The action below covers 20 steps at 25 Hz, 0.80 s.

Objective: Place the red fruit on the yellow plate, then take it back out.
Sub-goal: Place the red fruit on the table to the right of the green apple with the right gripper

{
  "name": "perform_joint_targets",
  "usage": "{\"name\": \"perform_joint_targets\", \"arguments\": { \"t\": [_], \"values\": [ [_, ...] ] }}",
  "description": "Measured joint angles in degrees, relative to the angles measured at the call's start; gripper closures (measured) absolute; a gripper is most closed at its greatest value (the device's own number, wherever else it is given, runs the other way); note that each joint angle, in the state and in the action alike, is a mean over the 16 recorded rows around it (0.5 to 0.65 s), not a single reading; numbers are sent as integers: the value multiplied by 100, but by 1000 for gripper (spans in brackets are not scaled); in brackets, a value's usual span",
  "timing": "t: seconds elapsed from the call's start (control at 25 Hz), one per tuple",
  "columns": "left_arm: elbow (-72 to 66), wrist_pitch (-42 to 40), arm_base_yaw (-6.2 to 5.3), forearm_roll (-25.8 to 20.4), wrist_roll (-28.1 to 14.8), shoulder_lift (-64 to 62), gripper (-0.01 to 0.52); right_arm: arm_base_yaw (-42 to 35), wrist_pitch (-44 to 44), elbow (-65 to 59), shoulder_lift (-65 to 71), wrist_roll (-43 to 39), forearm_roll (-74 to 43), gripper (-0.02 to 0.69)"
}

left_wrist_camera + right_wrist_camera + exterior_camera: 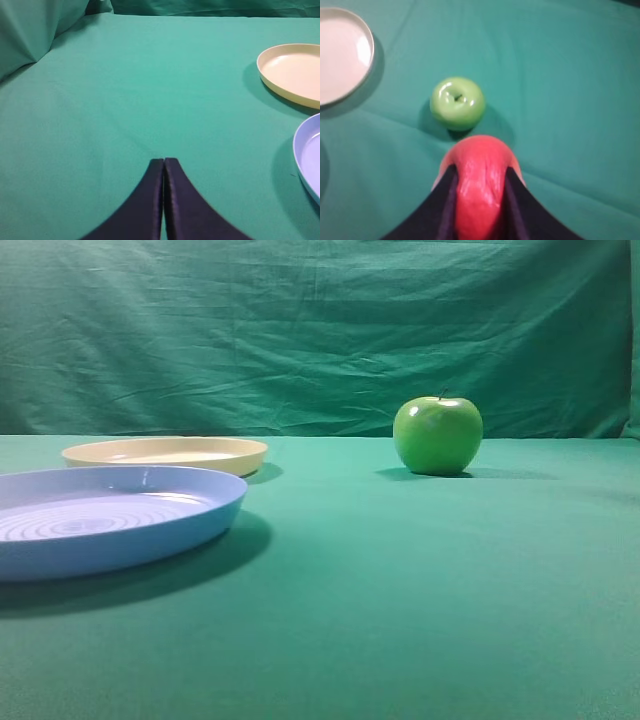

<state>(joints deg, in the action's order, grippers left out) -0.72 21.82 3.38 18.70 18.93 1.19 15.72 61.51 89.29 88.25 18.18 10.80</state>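
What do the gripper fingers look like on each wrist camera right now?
Left gripper: two dark, navy-black fingers, smooth, curving to narrow tips. Right gripper: the same dark curved fingers. No cables or markings visible; the arms themselves are out of view.

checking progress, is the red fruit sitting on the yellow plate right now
No, the red fruit is clamped in the right claw above the cloth, while the yellow plate lies bare.

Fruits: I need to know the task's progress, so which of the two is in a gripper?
The red fruit, clamped between the right gripper fingers above the cloth; the green apple sits free on the table.
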Motion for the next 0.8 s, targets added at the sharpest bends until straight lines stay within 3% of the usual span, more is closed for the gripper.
{"name": "perform_joint_targets", "arguments": {
  "t": [0.44,0.8],
  "values": [
    [0,0,0,0,-5,0,514,-137,-2067,-3811,-1240,-44,-12,501],
    [0,0,0,0,-5,0,514,-137,-3280,-5173,-1092,-82,10,472]
  ]
}}
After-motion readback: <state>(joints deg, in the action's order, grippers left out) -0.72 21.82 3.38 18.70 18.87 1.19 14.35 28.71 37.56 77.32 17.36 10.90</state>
